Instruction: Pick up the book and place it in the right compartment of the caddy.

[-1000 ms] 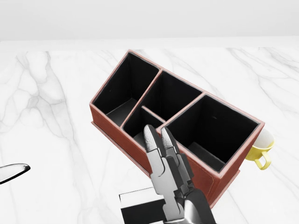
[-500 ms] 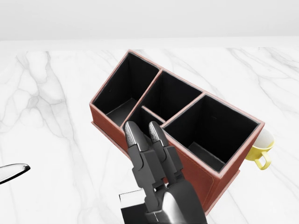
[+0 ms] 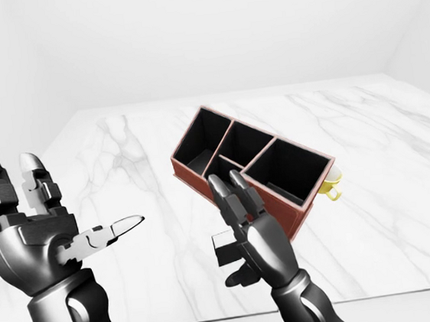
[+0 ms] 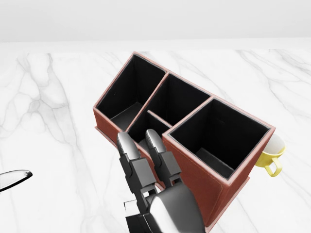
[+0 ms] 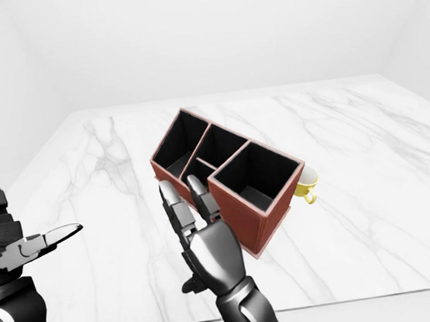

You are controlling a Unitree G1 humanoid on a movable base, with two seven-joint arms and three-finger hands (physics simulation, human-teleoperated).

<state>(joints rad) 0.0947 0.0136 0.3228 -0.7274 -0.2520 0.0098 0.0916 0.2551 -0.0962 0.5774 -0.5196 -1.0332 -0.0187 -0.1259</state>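
At the bottom of the head view, the glossy grey right hand (image 4: 155, 194) reached upward with its fingers (image 4: 129, 158) straight and released, covering most of the book (image 3: 224, 248), a flat black-and-white slab lying on the marble table (image 3: 123, 163) just beside the caddy's near wall. The left hand (image 3: 34, 234) stood raised and spread, holding nothing. Beyond, the reddish leather-like caddy (image 4: 194, 172) sat angled, its black compartments empty; a yellow cup (image 4: 271, 155) touched its right end. Bare marble stretched past it.
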